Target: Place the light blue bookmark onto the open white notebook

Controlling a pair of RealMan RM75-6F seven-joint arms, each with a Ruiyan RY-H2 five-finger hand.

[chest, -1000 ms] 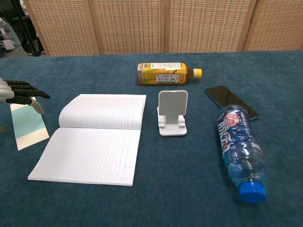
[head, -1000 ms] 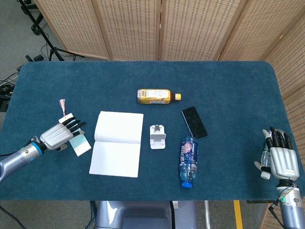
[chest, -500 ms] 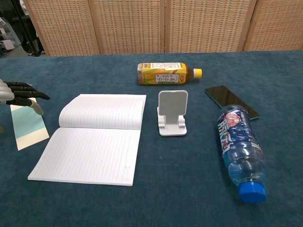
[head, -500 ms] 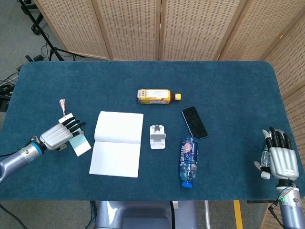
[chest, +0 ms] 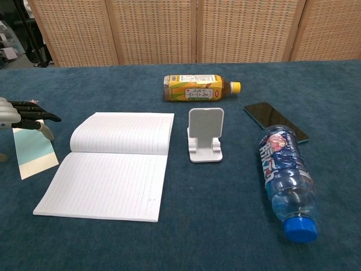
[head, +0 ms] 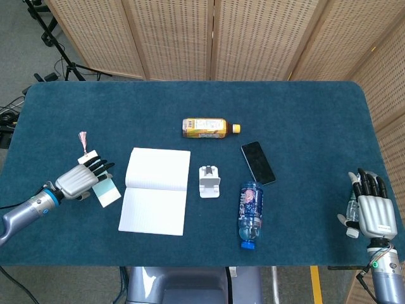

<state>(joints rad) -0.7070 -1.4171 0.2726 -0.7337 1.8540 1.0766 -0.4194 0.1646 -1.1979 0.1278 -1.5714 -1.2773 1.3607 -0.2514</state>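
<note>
The light blue bookmark (head: 107,192) (chest: 34,149) lies flat on the blue tablecloth, left of the open white notebook (head: 156,190) (chest: 113,164). Its pink tassel (head: 82,137) trails toward the back. My left hand (head: 81,178) (chest: 21,114) hovers over the bookmark's far end, fingers stretched out above it and the thumb pointing down at the paper; nothing is gripped. I cannot tell whether the thumb touches the paper. My right hand (head: 371,210) hovers at the table's front right corner, fingers straight and empty, seen only in the head view.
A yellow tea bottle (head: 209,127) lies behind the notebook. A white phone stand (head: 209,180), a black phone (head: 257,162) and a lying water bottle (head: 250,214) sit to the notebook's right. Wicker screens stand behind the table.
My left hand has sunk slightly and drawn a little to the right over the bookmark. The bookmark, notebook and right hand have not moved.
</note>
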